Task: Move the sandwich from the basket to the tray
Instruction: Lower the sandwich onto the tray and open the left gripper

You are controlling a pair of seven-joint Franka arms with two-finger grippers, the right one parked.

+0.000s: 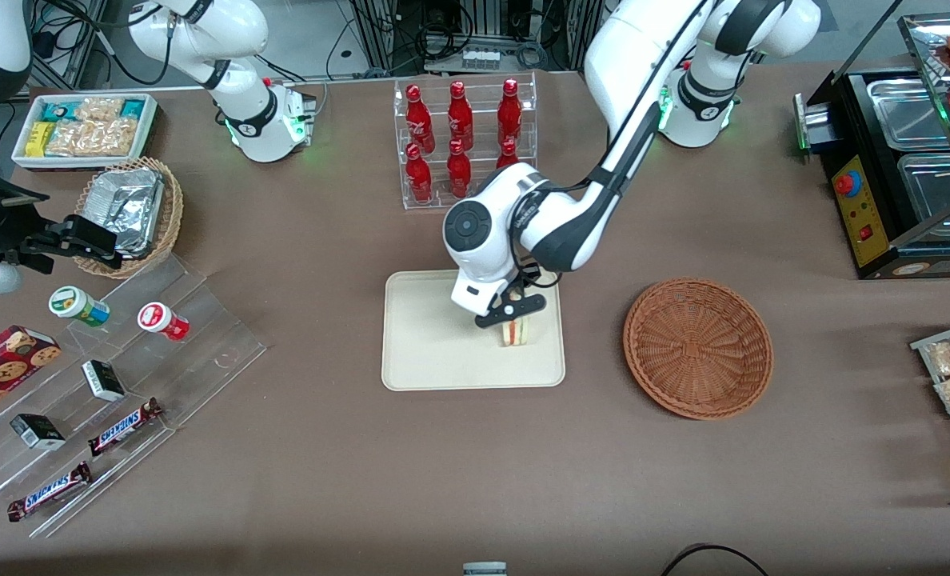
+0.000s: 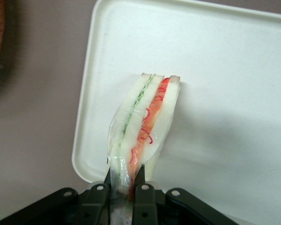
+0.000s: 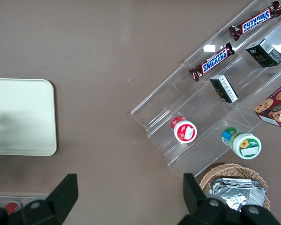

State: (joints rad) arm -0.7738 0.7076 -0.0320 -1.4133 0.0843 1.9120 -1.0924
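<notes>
Sandwich: held above the tray, near the tray edge that faces the basket, filling layers showing | gripper: above the tray, fingers clamped on the sandwich's end | basket: beside the tray, toward the working arm's end, holding nothing.

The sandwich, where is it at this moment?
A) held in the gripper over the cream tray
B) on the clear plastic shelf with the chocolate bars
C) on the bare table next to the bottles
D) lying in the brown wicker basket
A: the gripper is shut on the sandwich above the tray, and the basket holds nothing.
</notes>
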